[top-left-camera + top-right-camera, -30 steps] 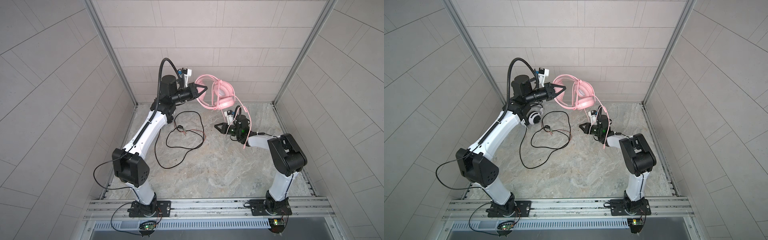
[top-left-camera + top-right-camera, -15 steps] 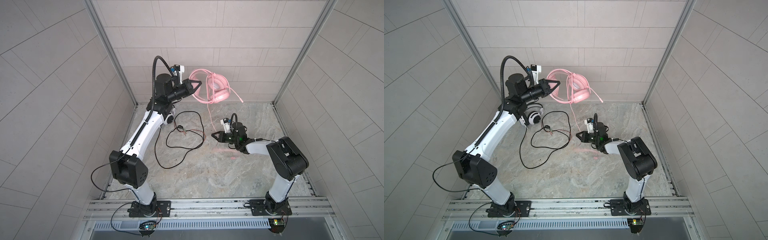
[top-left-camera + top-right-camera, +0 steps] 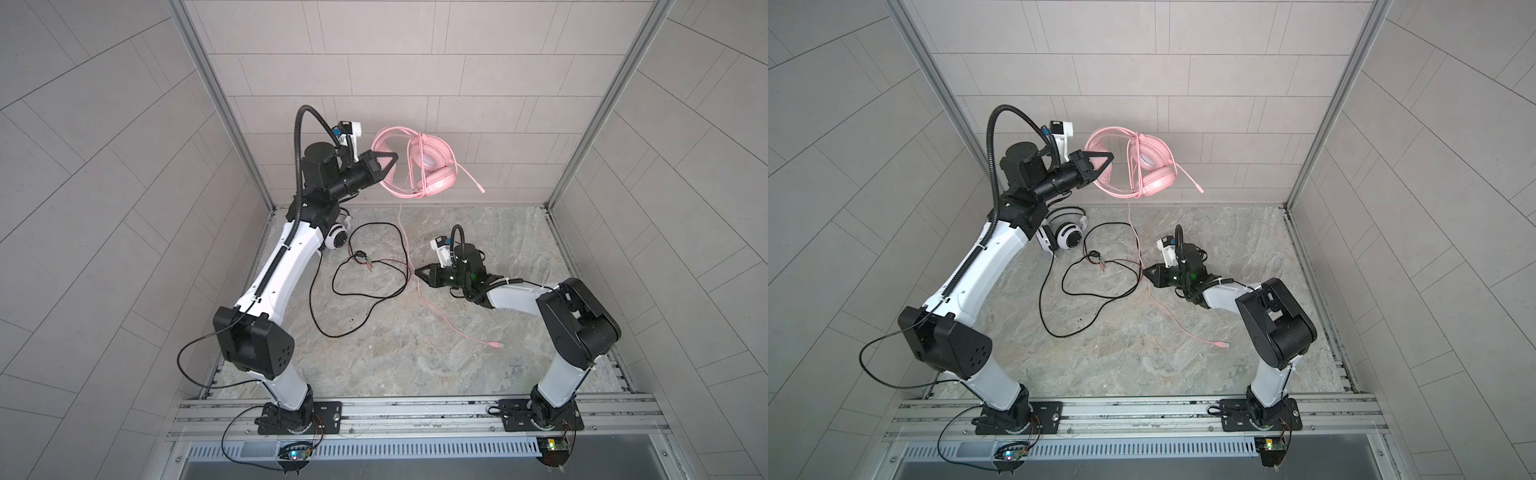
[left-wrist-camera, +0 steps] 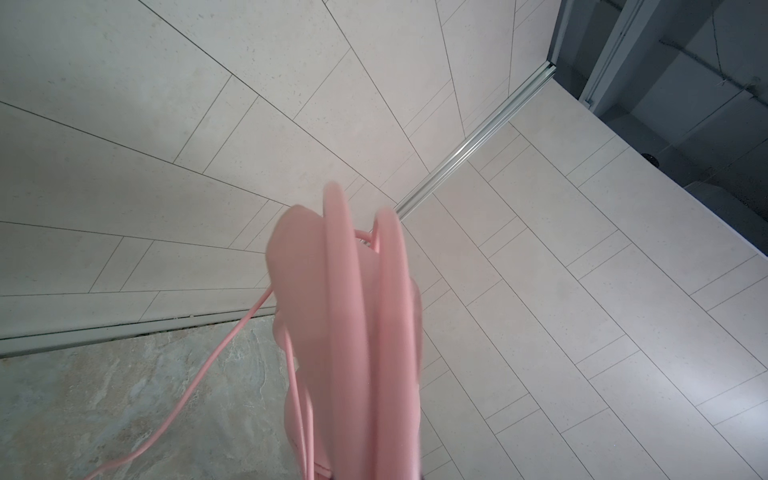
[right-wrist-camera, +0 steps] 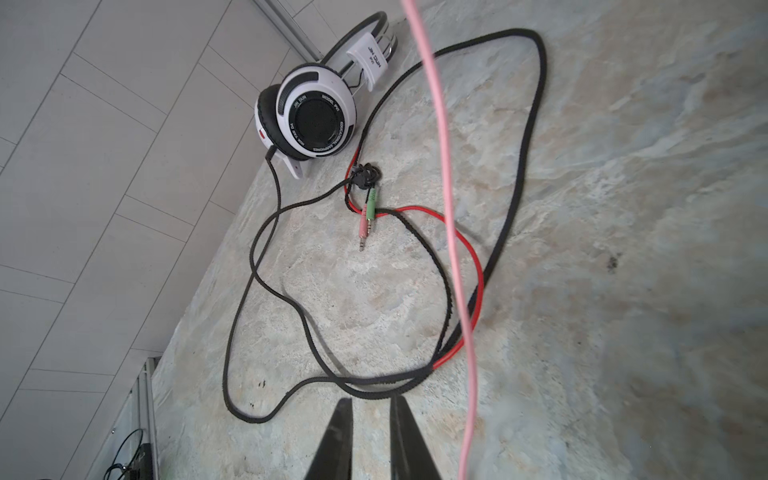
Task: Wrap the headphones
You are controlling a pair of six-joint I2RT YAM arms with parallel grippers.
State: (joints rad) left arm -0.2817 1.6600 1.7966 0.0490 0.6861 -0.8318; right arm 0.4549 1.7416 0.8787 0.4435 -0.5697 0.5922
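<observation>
Up by the back wall, my left gripper [image 3: 388,164] is clamped shut on the headband of the pink headset [image 3: 434,164], holding it clear of the table [image 3: 415,365]. Its pink cable [image 5: 446,166] hangs down just beside my right gripper [image 5: 370,401], whose jaws stand narrowly apart, empty. I'd widen them, slide sideways onto that cable, pinch lightly, then loop it round the band without snagging the black cable [image 3: 1054,307] of the white-and-black headset [image 3: 1068,237].
</observation>
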